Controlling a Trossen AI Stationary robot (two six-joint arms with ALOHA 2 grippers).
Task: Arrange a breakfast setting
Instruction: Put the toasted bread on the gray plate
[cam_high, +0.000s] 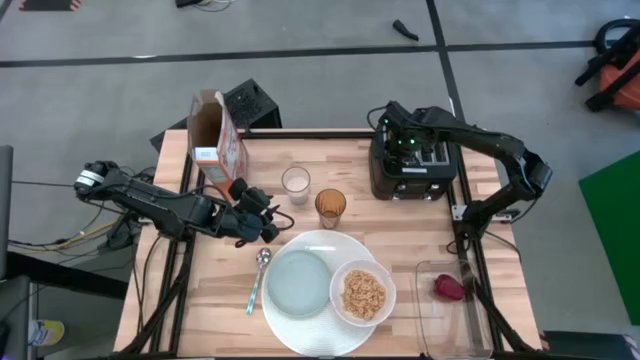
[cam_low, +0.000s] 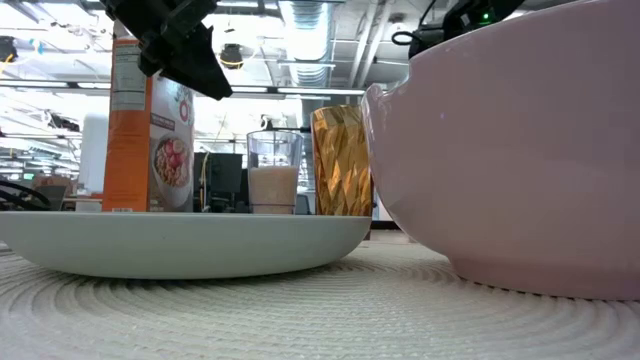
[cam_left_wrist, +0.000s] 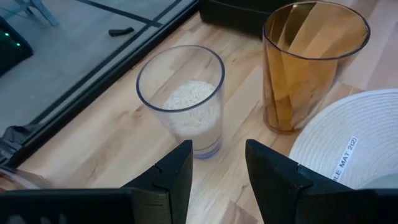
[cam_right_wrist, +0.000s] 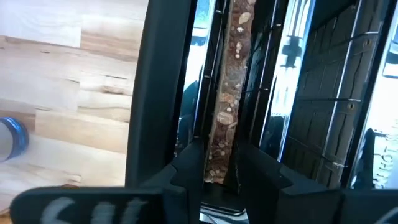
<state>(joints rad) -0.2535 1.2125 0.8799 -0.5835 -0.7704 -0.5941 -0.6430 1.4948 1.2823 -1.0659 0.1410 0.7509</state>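
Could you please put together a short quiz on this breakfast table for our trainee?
1. True or false: the spoon lies inside the bowl.
2. What fills the bowl? A. cereal B. fruit C. toast
3. Which gripper is at the toaster?

Key: 1. False, it lies on the table. 2. A. 3. The right gripper.

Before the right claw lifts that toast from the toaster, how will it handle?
The toast slice looks seeded and crusty, so probably stiff and light, though crumbly under pressure. It stands upright in the toaster slot, so likely snags unless pulled straight.
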